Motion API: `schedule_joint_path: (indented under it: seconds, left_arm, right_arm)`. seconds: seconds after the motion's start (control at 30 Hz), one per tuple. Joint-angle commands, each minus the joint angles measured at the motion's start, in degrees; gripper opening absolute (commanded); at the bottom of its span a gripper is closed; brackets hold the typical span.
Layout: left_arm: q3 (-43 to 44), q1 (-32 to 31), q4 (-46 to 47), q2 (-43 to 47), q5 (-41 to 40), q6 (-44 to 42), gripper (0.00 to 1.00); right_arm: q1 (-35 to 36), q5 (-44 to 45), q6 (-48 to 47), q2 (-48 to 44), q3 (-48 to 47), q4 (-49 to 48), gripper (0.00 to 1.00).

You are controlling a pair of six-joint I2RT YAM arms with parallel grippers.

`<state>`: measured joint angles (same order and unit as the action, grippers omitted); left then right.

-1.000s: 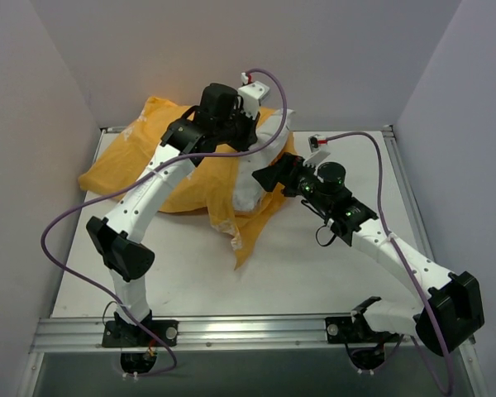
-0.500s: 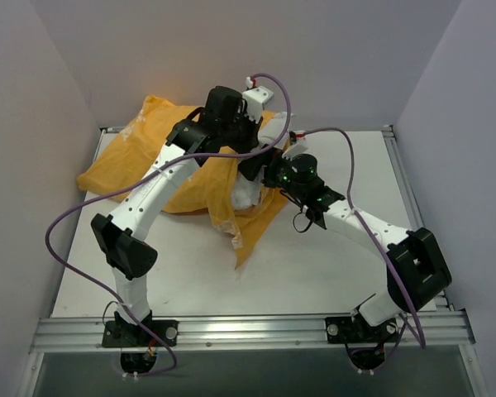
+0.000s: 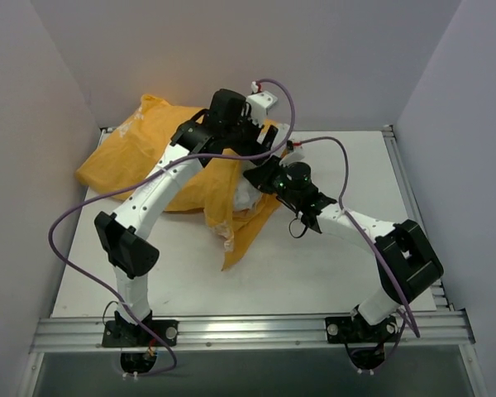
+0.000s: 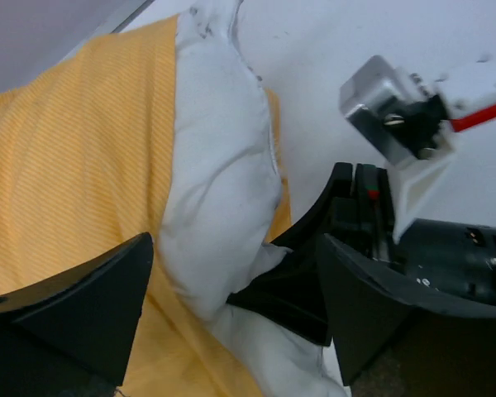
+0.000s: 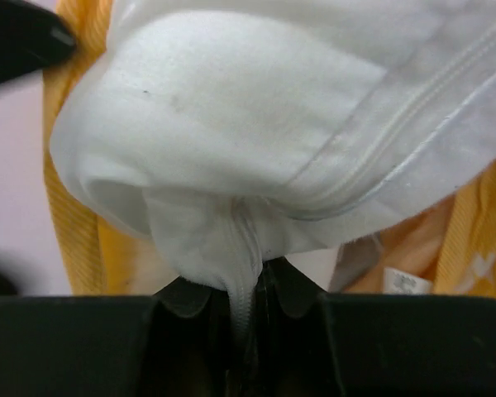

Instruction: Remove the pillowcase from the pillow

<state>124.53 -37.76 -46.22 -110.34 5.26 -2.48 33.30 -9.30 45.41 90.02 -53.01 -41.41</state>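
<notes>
The orange-yellow pillowcase (image 3: 140, 157) lies bunched at the back left of the table and still covers most of the white pillow (image 3: 246, 198), whose end pokes out of the opening. My right gripper (image 3: 255, 178) is shut on the pillow's zipper seam at that bare corner (image 5: 248, 248). In the left wrist view, my left gripper (image 4: 231, 331) is open just above, its fingers (image 4: 66, 314) straddling the bare pillow (image 4: 215, 165) beside the pillowcase (image 4: 74, 165) without gripping either. The right gripper's black fingers (image 4: 289, 285) show between them.
Grey walls close in the table on the left, back and right. An aluminium rail (image 3: 248, 331) runs along the near edge. Purple cables (image 3: 66, 231) loop off both arms. A flap of the pillowcase (image 3: 240, 240) trails toward the table's middle.
My right arm swung left to the bare pillow end and its jaws shut on the seam. My left gripper's jaws opened. The pillowcase flap shifted slightly left.
</notes>
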Motion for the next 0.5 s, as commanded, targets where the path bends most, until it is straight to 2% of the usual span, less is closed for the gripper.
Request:
schedule_joint_path:
  seconds: [0.0, 0.13, 0.23, 0.27, 0.3, 0.37, 0.4, 0.47]
  left_arm:
    - [2.12, -1.44, -1.57, 0.92, 3.36, -4.10, 0.94]
    - [0.90, -1.35, -3.88, 3.19, 3.71, -6.57, 0.94]
    - [-3.40, -0.39, -3.27, 6.00, -0.15, -7.09, 0.94]
    - [-7.07, -0.30, -3.00, 6.63, -1.20, -7.62, 0.97]
    - [-9.02, -0.30, -2.57, 7.16, -3.48, -8.58, 0.86]
    - [-12.45, -0.56, -2.56, 8.30, -5.25, -10.17, 0.79]
    - [-15.08, -0.74, -3.00, 8.56, -6.56, -10.70, 0.79]
    - [-17.47, -2.48, -2.65, 9.18, -7.97, -12.19, 0.86]
  right_arm:
    - [-0.52, -1.07, 0.30, 0.16, 2.65, -1.40, 0.00]
    - [-0.52, -2.12, 1.00, -0.63, 6.60, -3.58, 0.00]
    - [-0.52, -2.83, 2.14, -1.51, 9.33, -5.87, 0.00]
    - [-0.43, -2.65, 2.23, -1.86, 9.68, -5.79, 0.00]
    - [-0.43, -2.48, 2.32, -2.56, 10.29, -5.79, 0.00]
    - [-0.43, -2.48, 1.97, -3.00, 10.39, -5.27, 0.00]
    - [-0.43, -2.48, 1.88, -3.01, 10.39, -5.26, 0.00]
    - [-0.43, -2.48, 1.79, -2.92, 10.21, -5.26, 0.00]
